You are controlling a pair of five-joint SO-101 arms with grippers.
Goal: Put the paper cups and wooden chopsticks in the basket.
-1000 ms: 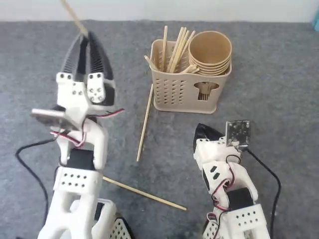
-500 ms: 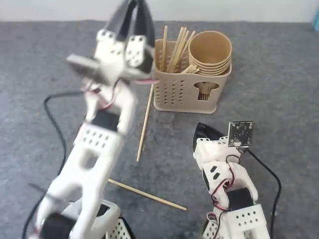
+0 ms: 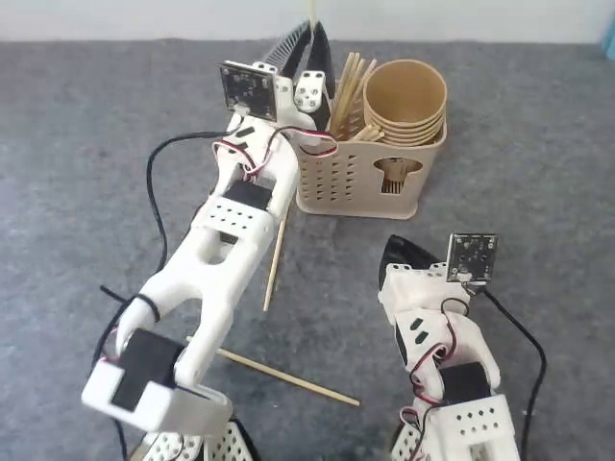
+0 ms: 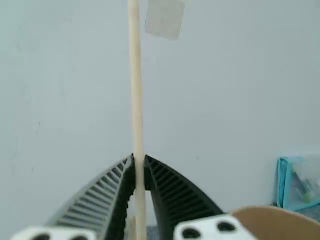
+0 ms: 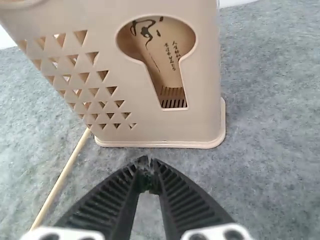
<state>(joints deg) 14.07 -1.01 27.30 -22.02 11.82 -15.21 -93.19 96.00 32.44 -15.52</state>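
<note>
1. Wooden and thin, nipped between the closed fingers of the left gripper (image 4: 139,167): one held chopstick (image 4: 134,75). Long axis in line with the fingers, near upright, most of its length standing out past the tips. Shut down to the stick's own thickness, with nothing else in the grasp.
2. Just below and beside those tips: the basket (image 3: 360,187), narrower compartment on the gripper's side. Lower end of the stick hidden behind the fingers, so cannot tell whether it is over the opening yet.
3. In that same compartment: standing chopsticks (image 3: 344,82), fanned and leaning. Across the divider, farther from the tips: stacked paper cups (image 3: 405,96), already in.
4. Likely turns on one thing: bringing the stick's lower end over the near compartment. Already close to vertical, so probably little tilting needed before release. Risk of catching on the fanned sticks.
5. Back along the arm, on the grey carpet (image 3: 538,192): a leaning chopstick (image 3: 279,240) with its end against the basket's foot, lying under the forearm. Beyond it, by the arm bases, a far chopstick (image 3: 288,376) lying crosswise.
6. Farthest off: the right gripper (image 5: 145,172), closed on nothing, low over the carpet, facing the basket's cut-out wall just ahead.
</note>
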